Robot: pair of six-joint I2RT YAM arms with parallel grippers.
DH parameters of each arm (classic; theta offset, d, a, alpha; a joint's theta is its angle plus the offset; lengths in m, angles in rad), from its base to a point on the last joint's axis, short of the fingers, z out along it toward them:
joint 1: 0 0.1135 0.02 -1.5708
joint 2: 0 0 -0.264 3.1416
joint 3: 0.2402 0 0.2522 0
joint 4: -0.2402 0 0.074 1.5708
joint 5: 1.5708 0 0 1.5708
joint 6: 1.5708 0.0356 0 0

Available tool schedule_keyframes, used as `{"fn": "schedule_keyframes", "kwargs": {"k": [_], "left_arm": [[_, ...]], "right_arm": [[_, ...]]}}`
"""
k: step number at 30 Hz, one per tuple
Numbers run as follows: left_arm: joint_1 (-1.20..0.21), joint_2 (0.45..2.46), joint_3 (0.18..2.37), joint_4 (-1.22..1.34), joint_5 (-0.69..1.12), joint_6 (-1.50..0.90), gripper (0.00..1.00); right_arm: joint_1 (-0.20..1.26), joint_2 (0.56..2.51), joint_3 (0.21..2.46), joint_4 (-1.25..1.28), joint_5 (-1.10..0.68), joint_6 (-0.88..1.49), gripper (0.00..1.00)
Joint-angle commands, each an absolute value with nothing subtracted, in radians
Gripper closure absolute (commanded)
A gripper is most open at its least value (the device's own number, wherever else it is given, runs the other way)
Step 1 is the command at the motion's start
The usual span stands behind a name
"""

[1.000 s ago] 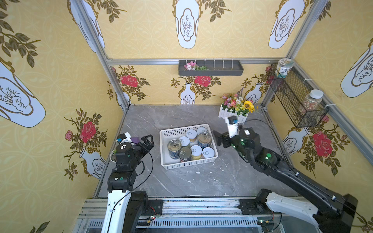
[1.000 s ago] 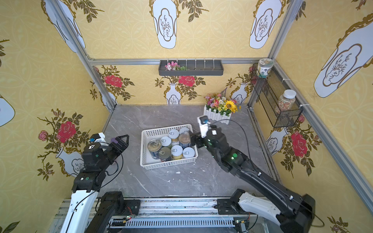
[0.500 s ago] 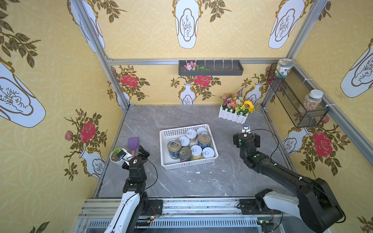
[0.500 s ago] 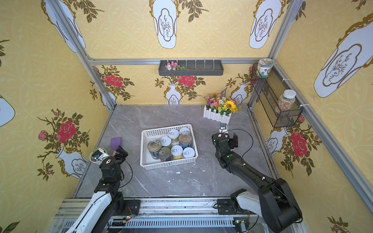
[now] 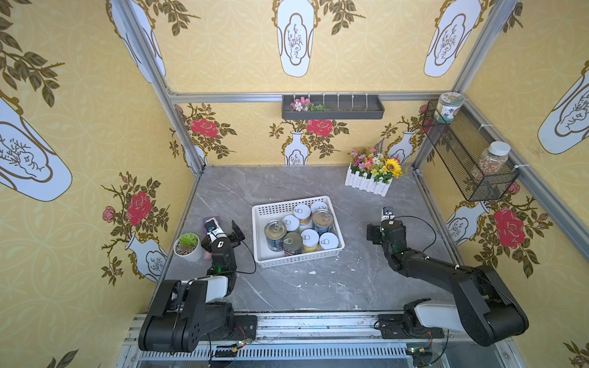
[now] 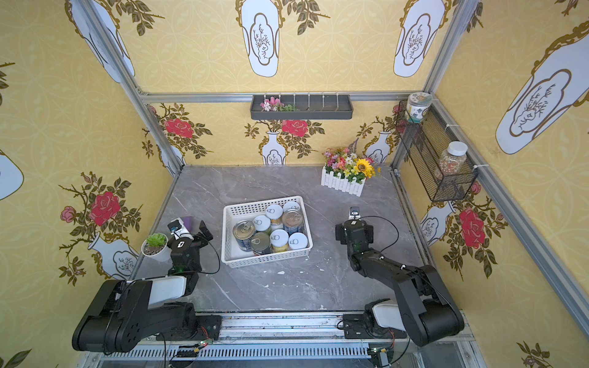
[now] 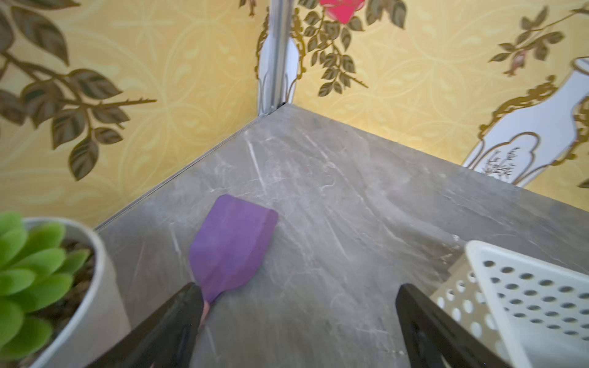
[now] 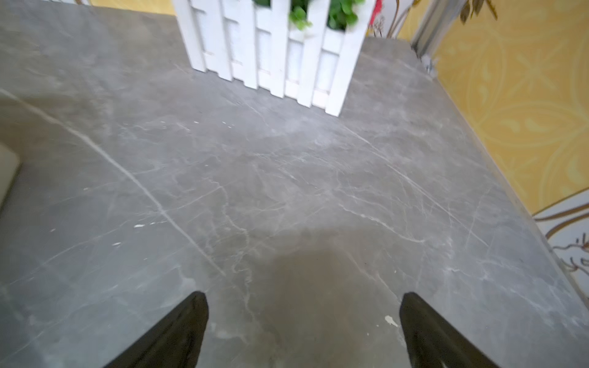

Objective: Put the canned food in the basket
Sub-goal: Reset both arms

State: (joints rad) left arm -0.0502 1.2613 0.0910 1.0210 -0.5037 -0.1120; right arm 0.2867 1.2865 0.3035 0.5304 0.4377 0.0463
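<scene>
canned food: eight cans, all upright inside the basket, packed toward its right half; three are metal with dark blue labels, five are shorter with white lids.
basket: white, perforated walls, on the tabletop near its centre, between the two arms.
left end effector: jaws spread wide, nothing between them; low over the tabletop, just beside the basket's left corner.
right end effector: jaws spread wide, empty; over bare tabletop, well apart from the basket, facing the flower box.
purple spatula: flat on the tabletop by the left jaw; contact cannot be determined.
potted succulent: beside the left arm.
</scene>
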Motion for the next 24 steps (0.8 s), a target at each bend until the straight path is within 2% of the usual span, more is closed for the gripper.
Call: {"fn": "schedule_keyframes", "kwargs": {"k": [1,2,3,4,7,13,17,19,24], "left_arm": [[-0.049,1.256,0.066,1.124,-0.449,-0.070,0.00],[-0.049,1.291,0.039,1.191,-0.444,-0.076,0.00],[-0.051,1.366,0.008,1.369,-0.443,-0.041,0.00],[-0.070,1.391,0.008,1.428,-0.472,-0.010,0.00],[-0.084,1.334,0.034,1.285,-0.487,-0.026,0.00],[-0.085,1.336,0.038,1.278,-0.489,-0.028,0.00],[-0.084,1.339,0.039,1.278,-0.489,-0.029,0.00],[-0.084,1.338,0.039,1.278,-0.489,-0.030,0.00],[-0.085,1.340,0.039,1.281,-0.489,-0.030,0.00]], "right_arm": [[0.268,1.303,0.182,0.937,0.592,-0.043,0.03],[0.202,1.343,0.214,0.870,0.515,0.015,0.03],[0.167,1.395,0.263,0.845,0.459,0.015,0.03],[0.161,1.414,0.299,0.800,0.444,0.017,0.03],[0.115,1.406,0.309,0.755,0.361,0.049,0.03],[0.107,1.383,0.272,0.801,0.342,0.049,0.03],[0.076,1.448,0.215,0.966,0.125,-0.022,0.03],[0.072,1.422,0.231,0.889,0.109,-0.012,0.03],[0.063,1.427,0.222,0.920,0.103,-0.006,0.03]]}}
